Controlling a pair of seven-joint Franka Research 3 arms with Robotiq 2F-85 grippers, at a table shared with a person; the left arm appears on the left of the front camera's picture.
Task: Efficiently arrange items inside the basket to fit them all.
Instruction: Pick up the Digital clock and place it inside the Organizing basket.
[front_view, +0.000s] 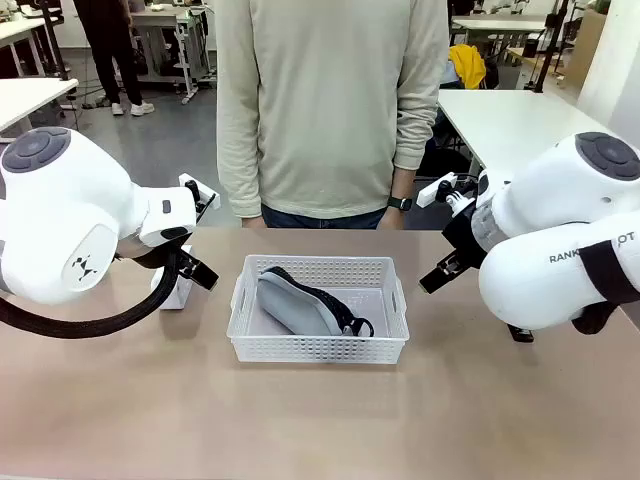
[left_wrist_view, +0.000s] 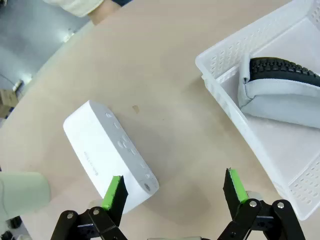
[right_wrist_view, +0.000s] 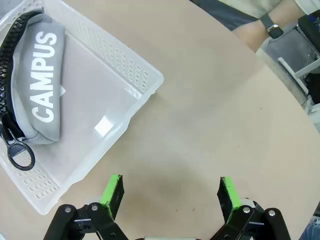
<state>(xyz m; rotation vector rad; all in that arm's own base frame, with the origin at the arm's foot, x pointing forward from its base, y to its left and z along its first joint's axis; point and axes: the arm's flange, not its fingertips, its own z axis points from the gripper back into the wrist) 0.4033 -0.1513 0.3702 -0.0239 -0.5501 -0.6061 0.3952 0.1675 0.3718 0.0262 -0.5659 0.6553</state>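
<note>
The white lattice basket (front_view: 318, 348) sits mid-table, and the grey pouch (front_view: 298, 303) lies tilted in its left half. The right wrist view shows the pouch (right_wrist_view: 44, 85) printed "CAMPUS", with its black zipper and metal ring (right_wrist_view: 21, 153). The white box (left_wrist_view: 107, 150) lies on the table left of the basket (left_wrist_view: 222, 87), its near end beside my left finger (left_wrist_view: 115, 192). A pale green cup (left_wrist_view: 22, 195) stands beyond the box. My left gripper (left_wrist_view: 175, 192) is open over bare table. My right gripper (right_wrist_view: 170, 192) hangs open over the table beside the basket (right_wrist_view: 125, 55).
A person stands at the far edge, a hand with a black wristwatch (front_view: 400, 203) hanging by the table. My left arm (front_view: 70, 230) and right arm (front_view: 560, 250) flank the basket. A small patch of light glares on the basket floor.
</note>
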